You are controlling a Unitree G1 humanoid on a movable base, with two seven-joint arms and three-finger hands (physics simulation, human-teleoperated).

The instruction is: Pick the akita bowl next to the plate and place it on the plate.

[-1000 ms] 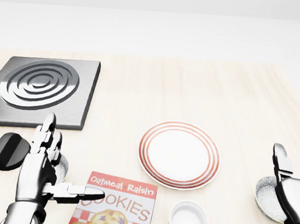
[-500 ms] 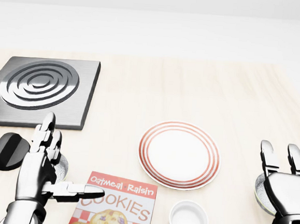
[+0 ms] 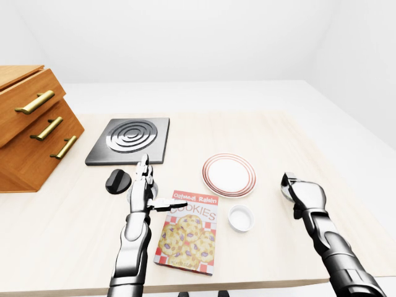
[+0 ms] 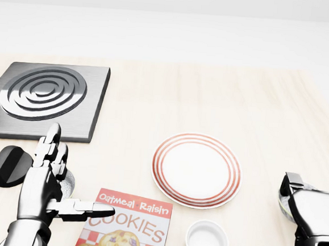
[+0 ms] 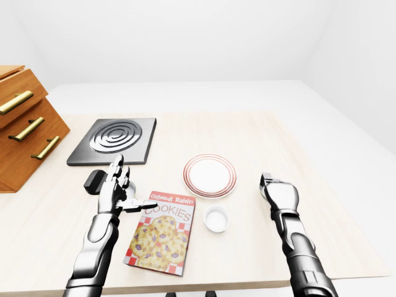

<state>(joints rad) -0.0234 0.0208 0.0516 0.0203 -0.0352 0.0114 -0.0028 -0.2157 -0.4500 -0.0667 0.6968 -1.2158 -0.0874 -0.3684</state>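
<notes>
The akita bowl (image 4: 283, 202) lies almost wholly hidden under the right hand's curled fingers (image 4: 292, 182) (only a sliver of rim shows at their left side). The white plate (image 4: 197, 170), ringed in red, sits flat, left of those fingers, apart.

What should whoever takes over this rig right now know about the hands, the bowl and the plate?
Left hand: open, fingers spread, idle beside the cookie box.
Right hand: curled down over the akita bowl; only a sliver of rim shows, so a firm grip cannot be confirmed.
Akita bowl: on the table at the head view's right edge, right of the plate.
Plate: bare.
Done: right hand is at the bowl.
Left: secure the grip, lift, carry left, set it on the plate.
</notes>
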